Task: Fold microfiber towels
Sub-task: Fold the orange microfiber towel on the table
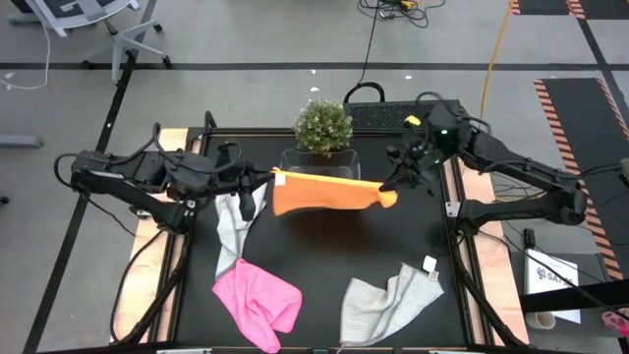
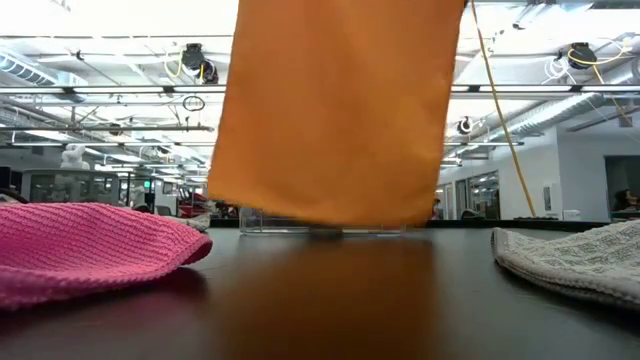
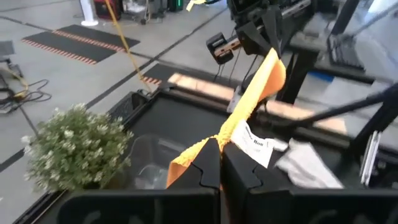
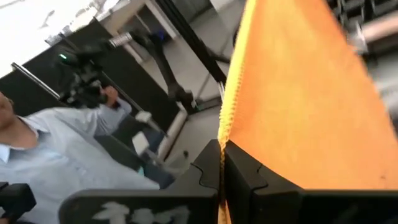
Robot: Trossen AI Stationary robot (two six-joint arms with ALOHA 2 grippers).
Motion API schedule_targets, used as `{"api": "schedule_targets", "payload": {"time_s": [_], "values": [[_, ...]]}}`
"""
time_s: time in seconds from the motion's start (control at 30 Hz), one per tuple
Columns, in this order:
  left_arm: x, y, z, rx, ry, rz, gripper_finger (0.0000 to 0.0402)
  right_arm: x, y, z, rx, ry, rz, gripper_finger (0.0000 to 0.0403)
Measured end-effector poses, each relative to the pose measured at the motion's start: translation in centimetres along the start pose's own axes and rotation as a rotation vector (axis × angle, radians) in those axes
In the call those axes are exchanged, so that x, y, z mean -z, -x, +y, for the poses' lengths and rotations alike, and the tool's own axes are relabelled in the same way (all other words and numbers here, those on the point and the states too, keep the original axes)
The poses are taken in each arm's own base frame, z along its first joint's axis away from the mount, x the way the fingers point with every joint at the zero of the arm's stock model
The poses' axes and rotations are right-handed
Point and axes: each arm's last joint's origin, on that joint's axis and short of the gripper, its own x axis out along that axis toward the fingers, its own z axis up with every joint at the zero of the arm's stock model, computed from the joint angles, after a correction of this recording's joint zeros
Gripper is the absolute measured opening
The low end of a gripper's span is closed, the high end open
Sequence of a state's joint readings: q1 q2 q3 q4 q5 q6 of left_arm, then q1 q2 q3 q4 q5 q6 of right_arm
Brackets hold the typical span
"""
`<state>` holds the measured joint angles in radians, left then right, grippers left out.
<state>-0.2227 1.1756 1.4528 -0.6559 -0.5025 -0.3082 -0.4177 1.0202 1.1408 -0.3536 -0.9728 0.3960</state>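
orange towel [image 1: 326, 195]: in the middle of the low view, hung above the black table [image 1: 324, 265] as a broad curtain, lower edge just clear of the surface; stretched taut between both arms at the far middle, in front of the clear tub [image 1: 316, 162] and small plant [image 1: 322, 125].
handling: judged light, soft and limp; sag is expected wherever it is not held, so corners and hem are the places to be gripped. knit surface looks grippy rather than slippery.
pink towel [image 1: 257, 302]: crumpled at the near left of the table, untouched.
grey towel, right [image 1: 391, 303]: rumpled at the near right, white label showing at one corner.
grey towel, left [image 1: 236, 221]: draped just below the left arm, partly hidden by it.
left gripper [image 3: 221, 158]: fingers pressed together, pinching the orange towel's left corner.
right gripper [image 4: 222, 163]: fingers pressed together on the opposite edge, hem seen running out from between them.
step in hand: judged a spread-and-lower before the first fold; three towels not yet folded.
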Motion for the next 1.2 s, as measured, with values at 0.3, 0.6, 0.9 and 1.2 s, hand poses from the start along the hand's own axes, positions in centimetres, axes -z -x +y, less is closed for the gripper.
{"api": "schedule_targets", "payload": {"time_s": [0.3, 0.6, 0.9, 1.2], "values": [[2.7, -1.7, -1.1, 0.034, 0.069, 0.258, 0.0, 2.0, -1.8, -1.0, 0.055, -0.116, 0.163, 0.0], [5.6, -3.8, -5.3, 0.196, 0.188, 0.485, 0.0001, 5.0, -5.4, 1.4, 0.039, -0.259, 0.307, 0.0], [8.0, -4.1, -8.7, 0.254, 0.307, 0.652, 0.0001, 11.8, -9.7, 0.9, 0.027, -0.4, 0.348, 0.0], [8.7, -4.3, -9.4, 0.206, 0.343, 0.651, 0.0001, 17.0, -10.6, -0.4, -0.127, -0.492, 0.141, 0.0]]}}
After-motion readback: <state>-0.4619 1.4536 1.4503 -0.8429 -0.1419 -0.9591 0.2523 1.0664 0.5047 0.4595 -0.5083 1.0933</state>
